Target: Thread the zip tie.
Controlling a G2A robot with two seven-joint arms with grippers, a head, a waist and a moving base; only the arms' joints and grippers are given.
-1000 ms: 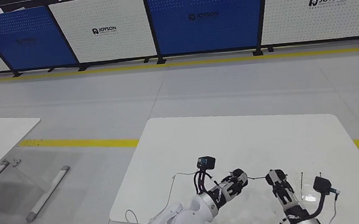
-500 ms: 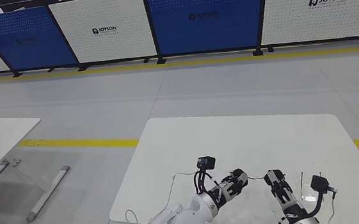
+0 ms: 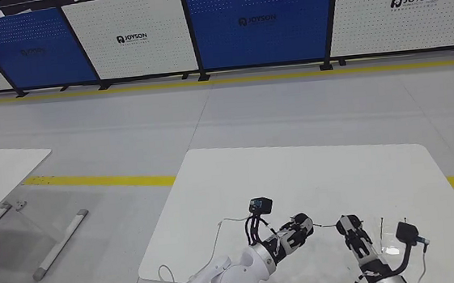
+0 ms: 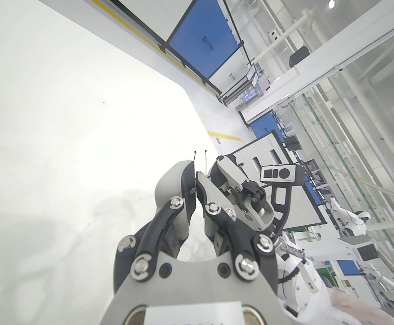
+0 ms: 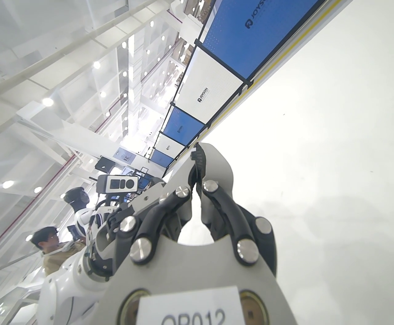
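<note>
Main risk: missing the head slot w/ the tail tip. Strap thin & springy, w/ any small misalignment btwn the two arms prob. enough to send the tip past the slot or bend it sideways. Other likely trouble: pinching too near the end, leaving no free tip to feed; twisting the strap, toothed side facing the wrong way, hence no lock; pulling the arms apart & yanking one end out of a light pinch, dropping it onto the counter [image 3: 294, 168]. Depth hard to judge from above too, w/ both wrists crowded close at the counter's near edge. As for position: zip tie [image 3: 324, 225] visible in the top view as a thin black line stretched btwn left jaws and right jaws, prob. held up off the counter rather than lying on it. Left jaws pinched nearly closed, only a sliver of gap, w/ something thin & black caught btwn the pads [image 4: 186, 184] near the tips. Right jaws likewise pressed together, w/ a small black nub [image 5: 194, 153] poking out at the very tip, poss. the tie's head, though too small to be sure. By the look of it, one end in each, middle span free. No loop visible, so threading prob. not yet done. Two more thin black strips [image 4: 205, 157] upright on the counter just beyond the right arm, apart from both jaws, likely spares.
</note>
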